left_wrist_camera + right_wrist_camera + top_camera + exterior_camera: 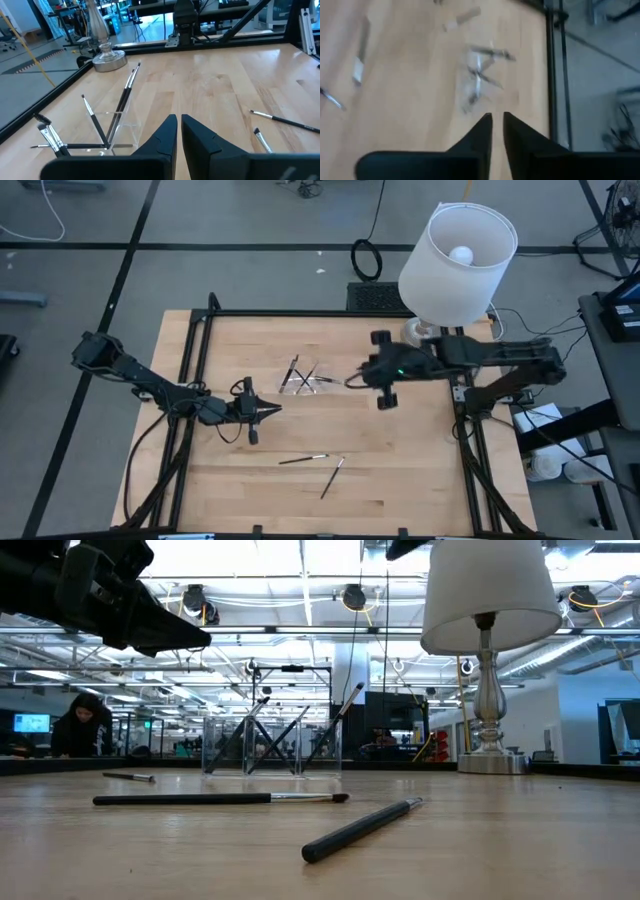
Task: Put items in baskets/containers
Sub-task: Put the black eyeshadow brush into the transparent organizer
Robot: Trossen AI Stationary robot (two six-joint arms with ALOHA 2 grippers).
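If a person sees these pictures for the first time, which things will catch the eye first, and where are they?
First the big white lamp at the table's far right corner. Next the clear container near the table's middle, with dark brushes leaning in it, between the left gripper and the right gripper. Two brushes lie loose on the wood near the front edge.

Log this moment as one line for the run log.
clear plastic container: holds several thin dark brushes | three thin dark brushes loose on wooden table | left gripper: beside container, empty | right gripper: beside container, empty
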